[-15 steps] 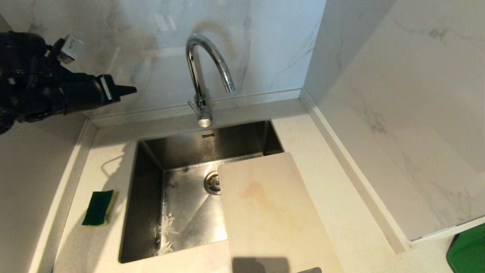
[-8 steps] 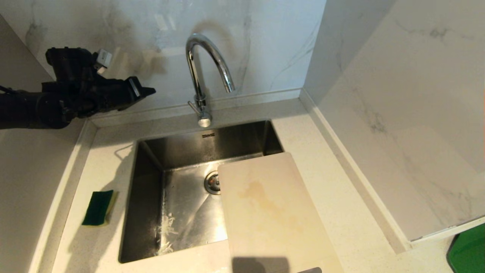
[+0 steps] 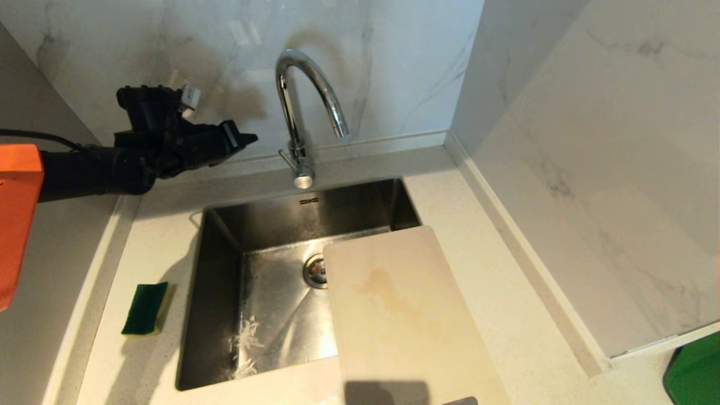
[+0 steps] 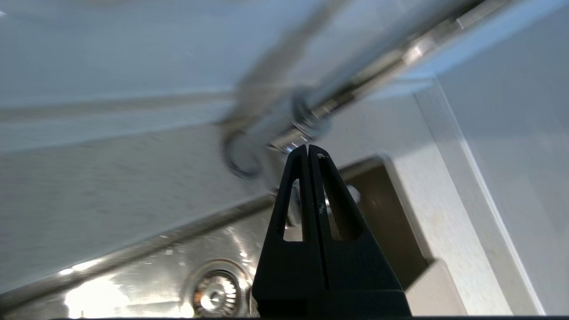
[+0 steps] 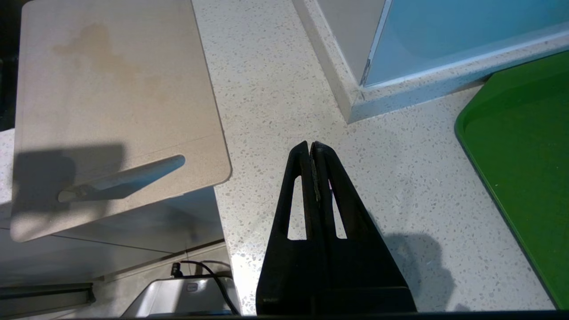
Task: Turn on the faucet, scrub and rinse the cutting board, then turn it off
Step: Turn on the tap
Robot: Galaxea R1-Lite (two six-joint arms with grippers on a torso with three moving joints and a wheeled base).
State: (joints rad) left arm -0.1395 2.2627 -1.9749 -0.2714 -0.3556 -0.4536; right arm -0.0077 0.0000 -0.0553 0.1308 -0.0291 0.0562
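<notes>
The board [image 3: 405, 315] runs off the near edge of the head view, so its handle end is cut off there, and it hides the right part of the sink [image 3: 225, 315] floor and a slice of the drain [image 3: 313, 270]. In the left wrist view the faucet [image 4: 289, 129] is smeared by blur, its lever not made out. A green tray [image 3: 694, 371] at the near right shows only as a corner.

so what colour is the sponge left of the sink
Dark green on top with a yellow layer beneath; the sponge shows best in the head view.
</notes>
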